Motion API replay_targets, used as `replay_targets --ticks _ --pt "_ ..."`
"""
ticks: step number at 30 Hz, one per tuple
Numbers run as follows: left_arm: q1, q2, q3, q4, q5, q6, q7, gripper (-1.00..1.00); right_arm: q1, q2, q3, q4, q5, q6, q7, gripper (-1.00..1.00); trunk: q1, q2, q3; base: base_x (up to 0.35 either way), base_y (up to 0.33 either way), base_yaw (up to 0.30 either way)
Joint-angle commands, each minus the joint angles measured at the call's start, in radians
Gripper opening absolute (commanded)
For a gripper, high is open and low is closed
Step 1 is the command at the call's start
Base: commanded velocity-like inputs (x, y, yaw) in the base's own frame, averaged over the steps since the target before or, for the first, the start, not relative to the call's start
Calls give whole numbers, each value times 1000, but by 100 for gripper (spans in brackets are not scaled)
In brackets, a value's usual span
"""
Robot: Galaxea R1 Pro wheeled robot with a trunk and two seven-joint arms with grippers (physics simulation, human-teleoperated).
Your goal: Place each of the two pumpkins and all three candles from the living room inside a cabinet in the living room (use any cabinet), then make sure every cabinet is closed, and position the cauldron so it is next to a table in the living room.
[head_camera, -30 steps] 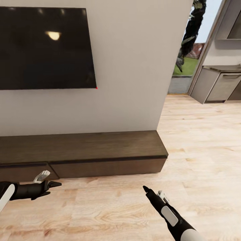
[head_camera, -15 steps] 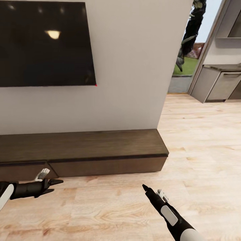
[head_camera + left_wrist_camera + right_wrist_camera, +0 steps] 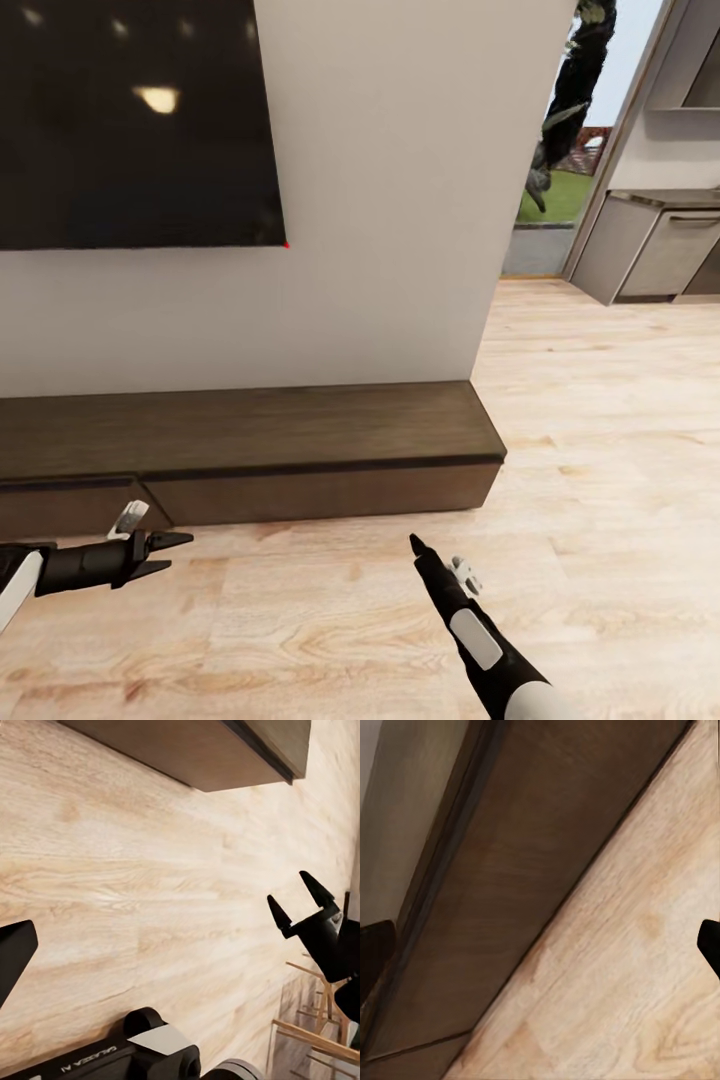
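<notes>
Cabinet [image 3: 250, 450] along wall, drawers flush, right end by open wood floor [image 3: 600, 450]. Left gripper [image 3: 172, 553] jaws apart; right gripper [image 3: 415, 545] over floor, jaws: can't tell.

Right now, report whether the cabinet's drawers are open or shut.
Shut. The cabinet shows flush dark fronts, no pale interior; its far left end runs out of frame.

The long, low dark-brown wooden cabinet [image 3: 250, 450] stands on the pale plank floor [image 3: 600, 450], against the plain white wall [image 3: 390, 200]. The flat black wall-mounted screen [image 3: 130, 120] hangs above the cabinet's left part. The grey kitchen units [image 3: 650, 250], probably in another room, lie far right.
</notes>
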Motion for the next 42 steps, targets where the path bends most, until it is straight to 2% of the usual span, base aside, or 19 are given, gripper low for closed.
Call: replay_targets --ticks 1,3,5,8,15,18,23,26,30,38,42 --pt "0 0 1 4 0 0 0 100 0 -2 -13 3 -19 0 17 100 4 -7 -3 0 0 0" --pt "0 0 2 8 0 0 -1 100 0 -7 -28 10 -56 0 82 100 12 -21 -9 0 0 0" --pt "0 0 2 10 0 0 -1 100 0 -10 -38 18 -86 1 177 100 19 -35 -16 0 0 0" --pt "0 -1 2 11 0 0 -1 100 0 -10 -33 25 -95 -7 280 100 31 -56 -25 0 0 0" --pt "0 3 9 12 2 0 -4 100 0 -11 -37 29 -109 -34 328 100 58 -105 -47 0 0 0" --pt "0 2 7 12 2 0 -15 100 0 -13 -62 31 -120 -22 334 100 69 -126 -56 0 0 0" --pt "1 1 6 15 2 0 -57 100 0 -22 -141 45 -169 73 450 100 88 -161 -72 0 0 0" --pt "3 3 8 27 1 0 -118 100 0 -36 -186 78 -211 156 513 100 100 -182 -82 0 0 0" --pt "9 2 5 35 0 0 -189 100 0 -48 -203 96 -226 200 534 100 115 -210 -94 0 0 0" --pt "12 0 1 50 0 0 -212 100 0 -50 -207 99 -228 203 537 100 146 -266 -119 0 0 0" --pt "13 -3 0 54 0 0 -255 100 0 -50 -236 99 -237 202 541 100 161 -294 -132 0 0 0"
